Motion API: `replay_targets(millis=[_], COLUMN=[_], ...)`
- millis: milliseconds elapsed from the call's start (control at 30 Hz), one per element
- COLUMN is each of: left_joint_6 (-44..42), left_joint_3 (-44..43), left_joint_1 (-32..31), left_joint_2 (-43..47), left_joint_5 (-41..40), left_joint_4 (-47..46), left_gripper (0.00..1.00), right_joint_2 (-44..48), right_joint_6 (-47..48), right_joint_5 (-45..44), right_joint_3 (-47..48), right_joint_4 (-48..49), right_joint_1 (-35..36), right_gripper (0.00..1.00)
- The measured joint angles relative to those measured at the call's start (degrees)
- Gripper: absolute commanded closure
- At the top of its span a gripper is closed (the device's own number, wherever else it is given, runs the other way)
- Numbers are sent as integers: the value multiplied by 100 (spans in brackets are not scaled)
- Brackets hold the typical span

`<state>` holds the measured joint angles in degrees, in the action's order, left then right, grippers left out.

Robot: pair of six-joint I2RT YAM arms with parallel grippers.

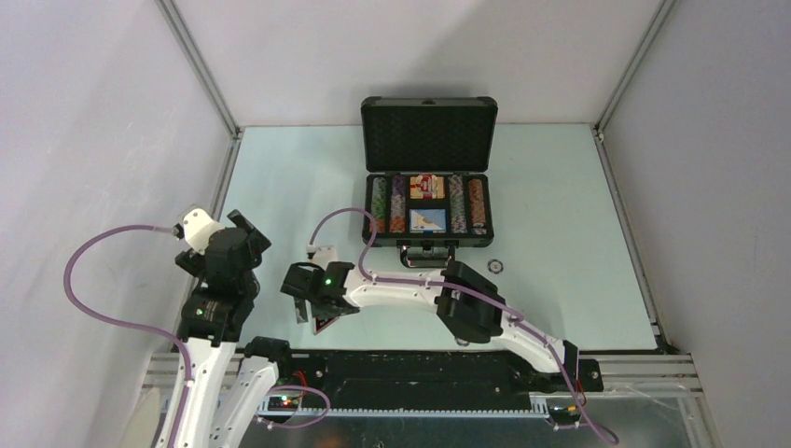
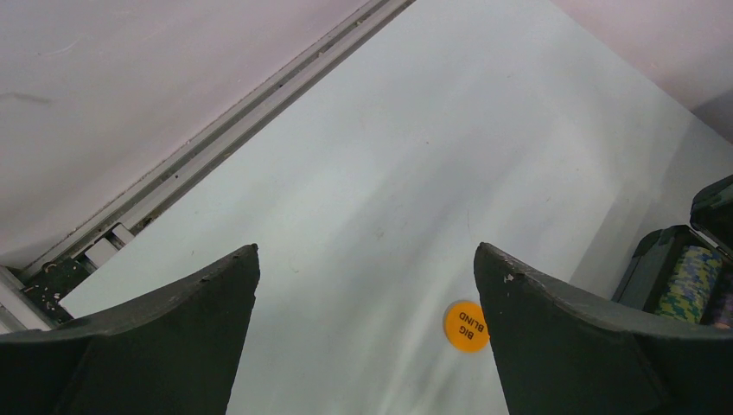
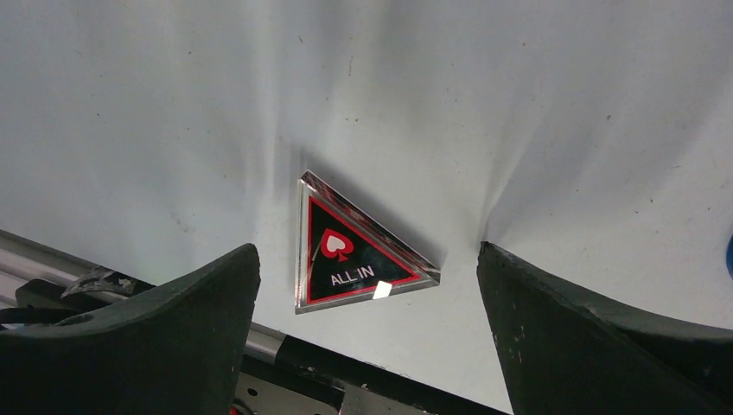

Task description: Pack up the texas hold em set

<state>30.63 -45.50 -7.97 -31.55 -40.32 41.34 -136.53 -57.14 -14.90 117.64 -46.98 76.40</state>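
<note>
The dark briefcase point(image 1: 383, 177) lies open at the back middle of the table, lid up. Rows of striped poker chips point(image 1: 380, 205) and a red card box point(image 1: 428, 186) sit inside it. The dark triangular "ALL IN" marker point(image 3: 354, 252) lies flat near the table's front edge, just ahead of my open right gripper point(image 3: 367, 245) and between its finger lines, untouched. In the top view the marker point(image 1: 326, 324) peeks out under that gripper point(image 1: 303, 303). My left gripper point(image 2: 366, 251) is open and empty above the table. An orange "BIG BLIND" button point(image 2: 466, 325) lies on the table ahead of it.
A round white-ringed button point(image 1: 495, 266) lies right of the briefcase handle point(image 1: 429, 249). A blue edge point(image 3: 729, 257) shows at the right border of the right wrist view. The metal frame rail point(image 2: 216, 147) and side walls bound the table. The briefcase corner point(image 2: 657, 259) shows in the left wrist view.
</note>
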Motion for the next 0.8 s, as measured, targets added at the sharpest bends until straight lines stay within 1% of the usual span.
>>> replay_targets(millis=[133,233,367,600,800], left_joint_6=[0,-2,0,0,-2], left_joint_3=[0,0,0,-2,-2], left_joint_1=[0,0,0,0,-9], left_joint_2=[0,2,2,11,11], left_joint_5=[2,4,13,44,50], left_joint_4=[0,0,0,0,0], left_gripper=[2,2,2,2,2], right_joint_2=[-55,-83,-188,-321,-450], right_joint_6=[42,74,146,221,289], right_joint_5=[26,44,94,125,101], right_joint_3=[96,140,308,514,719], right_joint_4=[-74,-120,-208,-286,-424], right_joint_1=[13,15,24,48,79], right_gripper=[7,17,24,30,32])
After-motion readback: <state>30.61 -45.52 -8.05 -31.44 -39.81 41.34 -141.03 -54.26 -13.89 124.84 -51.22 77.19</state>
